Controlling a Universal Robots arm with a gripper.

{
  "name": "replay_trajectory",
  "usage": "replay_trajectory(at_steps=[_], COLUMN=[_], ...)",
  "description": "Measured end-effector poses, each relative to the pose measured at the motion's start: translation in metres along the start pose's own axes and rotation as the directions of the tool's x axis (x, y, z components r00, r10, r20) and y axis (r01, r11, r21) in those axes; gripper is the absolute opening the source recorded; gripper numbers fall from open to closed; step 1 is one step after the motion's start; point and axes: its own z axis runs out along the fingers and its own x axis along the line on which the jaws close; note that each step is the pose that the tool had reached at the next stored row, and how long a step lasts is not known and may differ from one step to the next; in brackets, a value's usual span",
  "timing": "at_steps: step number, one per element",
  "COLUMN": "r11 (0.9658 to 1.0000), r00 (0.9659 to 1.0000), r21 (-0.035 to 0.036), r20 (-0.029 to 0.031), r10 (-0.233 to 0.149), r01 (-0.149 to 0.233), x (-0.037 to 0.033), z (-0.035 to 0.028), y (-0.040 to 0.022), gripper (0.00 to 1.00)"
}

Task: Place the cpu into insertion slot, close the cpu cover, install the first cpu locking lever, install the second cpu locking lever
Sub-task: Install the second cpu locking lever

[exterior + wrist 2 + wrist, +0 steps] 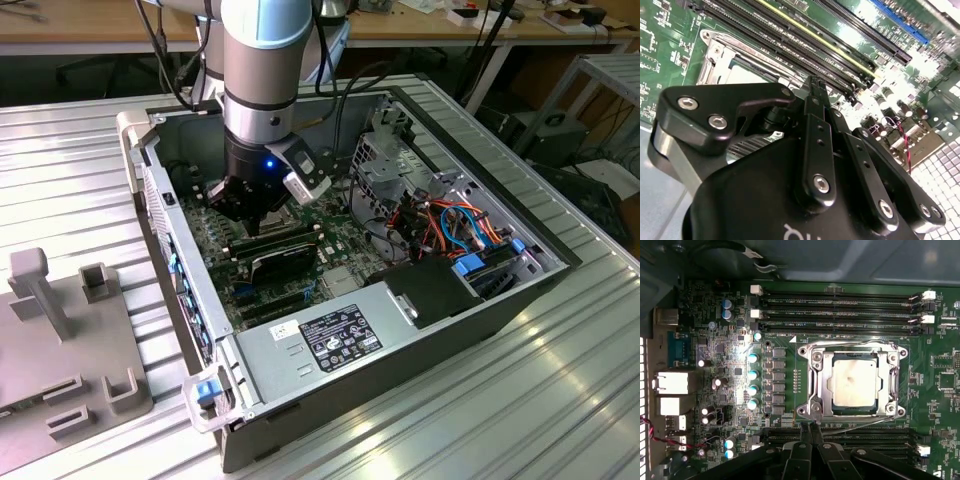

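While the arm points straight down, its end effector (809, 432) hangs pinched together beside the cpu cover (855, 382)

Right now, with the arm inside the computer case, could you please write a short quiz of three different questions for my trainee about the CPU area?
1. True or false: the cpu lies in the insertion slot with the cpu cover closed around it.
2. Multiple choice: in the first wrist view, the jaws of the gripper are A) wide open, B) shut together, C) clamped on the cpu.
3. Fill in: in the first wrist view, the gripper tip is at the socket edge beside a thin metal ____.

Key: 1 true. 2 B. 3 lever; whether it is touched or latched cannot be told.
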Motion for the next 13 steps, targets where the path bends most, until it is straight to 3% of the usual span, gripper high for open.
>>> replay_trajectory(at_steps=[5, 8, 13], r11=[1.0000, 1.0000, 0.9999], r00=[1.0000, 1.0000, 1.0000], r21=[-0.0037, -0.0059, -0.0171], r20=[0.0002, 0.0001, 0.0001], r10=[0.000, 0.000, 0.000], r01=[0.000, 0.000, 0.000], x=[0.0004, 0.0013, 0.0041], z=[0.0083, 0.0102, 0.0138], y=[0.0020, 0.0023, 0.0033], gripper=[0.11, 0.11, 0.11])
